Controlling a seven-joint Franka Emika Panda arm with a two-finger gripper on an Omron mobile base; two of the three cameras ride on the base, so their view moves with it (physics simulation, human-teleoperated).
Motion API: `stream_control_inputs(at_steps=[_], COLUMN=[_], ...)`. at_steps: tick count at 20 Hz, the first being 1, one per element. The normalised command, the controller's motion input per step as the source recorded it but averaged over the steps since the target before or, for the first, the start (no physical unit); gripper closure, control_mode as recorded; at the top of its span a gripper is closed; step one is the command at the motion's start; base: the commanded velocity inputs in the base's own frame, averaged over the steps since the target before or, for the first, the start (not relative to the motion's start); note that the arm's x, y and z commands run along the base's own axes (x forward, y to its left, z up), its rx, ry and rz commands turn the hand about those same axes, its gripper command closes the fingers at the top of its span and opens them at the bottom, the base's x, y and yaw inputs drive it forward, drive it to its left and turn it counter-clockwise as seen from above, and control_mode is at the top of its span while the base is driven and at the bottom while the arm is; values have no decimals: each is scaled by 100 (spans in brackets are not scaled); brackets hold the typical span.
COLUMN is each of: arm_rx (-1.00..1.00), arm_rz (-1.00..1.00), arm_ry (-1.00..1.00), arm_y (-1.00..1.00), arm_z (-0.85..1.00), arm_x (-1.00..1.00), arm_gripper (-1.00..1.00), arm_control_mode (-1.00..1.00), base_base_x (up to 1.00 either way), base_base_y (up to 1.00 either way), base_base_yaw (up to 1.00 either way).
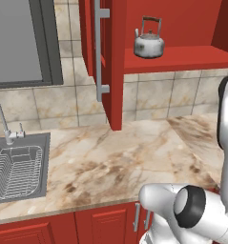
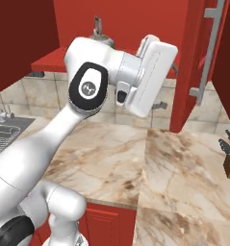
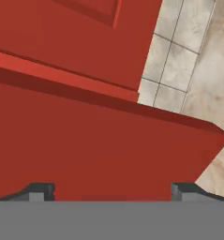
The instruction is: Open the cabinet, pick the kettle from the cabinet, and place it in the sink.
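Already the cabinet [image 1: 116, 62] stands open, and the kettle [image 1: 149, 43] sits on its red shelf [image 1: 182, 58], at one o'clock in the left base view. The gripper [image 3: 112, 191] is spread wide and holds nothing, its fingertips [image 3: 38, 191] close against a red panel. If it reaches in at this angle, I judge it may knock the shelf edge or tip the kettle by its tall handle, well away from the sink [image 1: 20, 143] at eight o'clock.
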Motion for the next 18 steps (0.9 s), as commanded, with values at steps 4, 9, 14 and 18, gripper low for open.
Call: stream_control_inputs(at_steps=[4,9,14,18], arm_rx=[1,0,1,0], arm_rz=[-4,0,7,17], arm_ry=[6,11,12,11], arm_y=[-63,-43,21,57], arm_z=[0,0,0,5], arm_x=[-27,-12,0,0], arm_gripper=[-100,-100,-100,-100], arm_control_mode=[-100,-100,-100,-100], base_base_x=[0,0,0,0], base_base_y=[0,0,0,0], base_base_yaw=[0,0,0,0])
